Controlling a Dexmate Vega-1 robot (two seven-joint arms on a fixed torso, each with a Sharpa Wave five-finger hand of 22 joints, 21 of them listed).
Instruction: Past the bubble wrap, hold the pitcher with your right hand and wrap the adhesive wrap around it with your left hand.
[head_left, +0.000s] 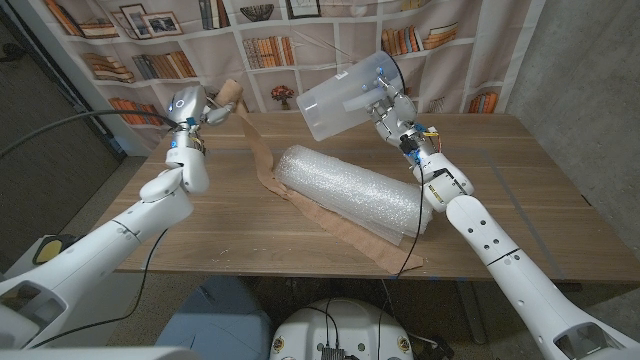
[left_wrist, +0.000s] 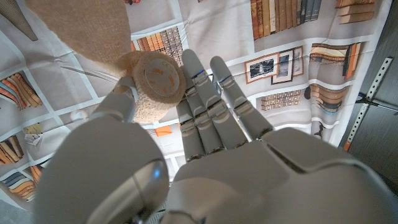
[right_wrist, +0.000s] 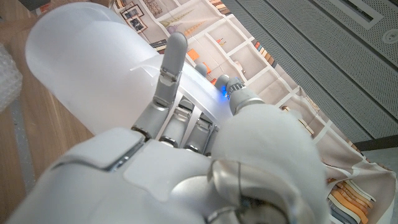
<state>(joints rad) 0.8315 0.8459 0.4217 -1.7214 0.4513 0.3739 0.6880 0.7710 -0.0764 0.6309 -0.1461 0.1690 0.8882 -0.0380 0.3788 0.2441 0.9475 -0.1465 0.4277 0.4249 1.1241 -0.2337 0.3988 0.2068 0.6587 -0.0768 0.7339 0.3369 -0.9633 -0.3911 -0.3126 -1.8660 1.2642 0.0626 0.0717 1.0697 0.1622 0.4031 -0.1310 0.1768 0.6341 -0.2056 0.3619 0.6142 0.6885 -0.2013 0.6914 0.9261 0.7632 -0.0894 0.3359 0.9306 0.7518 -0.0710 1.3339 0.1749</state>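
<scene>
Gripping pitcher (head_left: 345, 95), right robot hand (head_left: 392, 108); left robot hand (head_left: 190, 112) holding adhesive wrap (head_left: 228, 98).

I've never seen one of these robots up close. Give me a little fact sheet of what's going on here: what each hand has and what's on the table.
Right hand: grips the translucent pitcher, held tilted in the air above the table's far side
Left hand: holds a tan roll of adhesive wrap, raised off the table
Wrap strip: a tan band trails from the roll down across the table, passing along the near side of the bubble wrap
Bubble wrap: a rolled bundle lying mid-table
Table: wooden
Wrapping: not yet on the pitcher
</scene>
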